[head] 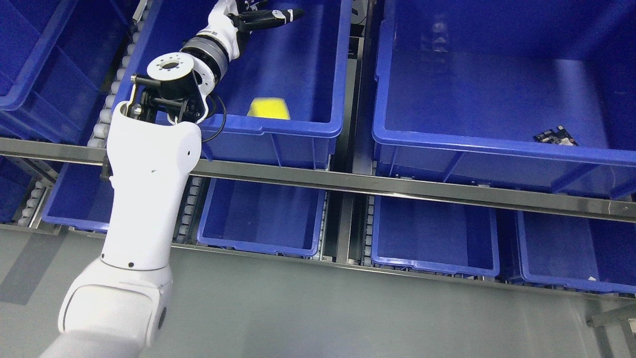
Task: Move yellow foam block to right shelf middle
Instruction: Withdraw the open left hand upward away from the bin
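A yellow foam block (269, 108) is moving in the middle-shelf blue bin (278, 127), close to that bin's front wall. My left arm rises from the lower left and reaches into the same bin. Its hand (266, 17) hovers near the top edge of the picture, well above and behind the block, with black fingers (288, 15) stretched out flat and nothing in them. A large blue bin (497, 144) fills the right side of the same shelf level. The right arm does not show.
A small dark circuit board (555, 136) lies at the front of the right bin. Several blue bins (261, 219) stand on the lower shelf behind a steel rail (387, 186). More blue bins (44, 59) sit at far left beside roller tracks.
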Available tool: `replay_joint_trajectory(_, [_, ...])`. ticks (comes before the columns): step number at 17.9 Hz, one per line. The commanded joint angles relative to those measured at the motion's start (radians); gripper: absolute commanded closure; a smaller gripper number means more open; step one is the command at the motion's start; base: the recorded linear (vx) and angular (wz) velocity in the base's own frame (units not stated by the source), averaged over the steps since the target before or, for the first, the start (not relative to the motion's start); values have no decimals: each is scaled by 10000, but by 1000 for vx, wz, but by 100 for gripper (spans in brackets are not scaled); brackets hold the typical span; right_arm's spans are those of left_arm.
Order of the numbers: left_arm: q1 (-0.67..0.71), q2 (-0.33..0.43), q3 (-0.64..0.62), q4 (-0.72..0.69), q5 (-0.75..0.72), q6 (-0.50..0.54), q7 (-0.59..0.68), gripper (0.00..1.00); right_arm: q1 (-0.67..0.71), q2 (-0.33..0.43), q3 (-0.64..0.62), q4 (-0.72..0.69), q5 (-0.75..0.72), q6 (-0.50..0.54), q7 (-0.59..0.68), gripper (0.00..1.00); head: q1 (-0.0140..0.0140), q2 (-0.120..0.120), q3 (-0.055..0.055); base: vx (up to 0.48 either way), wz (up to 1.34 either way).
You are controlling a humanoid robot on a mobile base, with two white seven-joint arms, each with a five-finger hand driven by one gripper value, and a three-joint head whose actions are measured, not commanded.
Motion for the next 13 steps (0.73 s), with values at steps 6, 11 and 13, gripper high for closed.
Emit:
replay_joint_trajectory(6, [1268,175,652,-1784,28,-3847,-1240,0,-15,-175,0,-175,-40,-7,-3,0,0,0,0,0,0])
replay_joint_trajectory(11, [2449,536,927,-2998,43,-4215,-1974,0,-15,-175,0,-175,-40,-7,-3,0,0,0,0,0,0])
replay_joint_trajectory(13, [2909,522,1187,-3029,44,-4262,-2526,0,-15,-175,0,-175,-40,-7,-3,0,0,0,0,0,0])
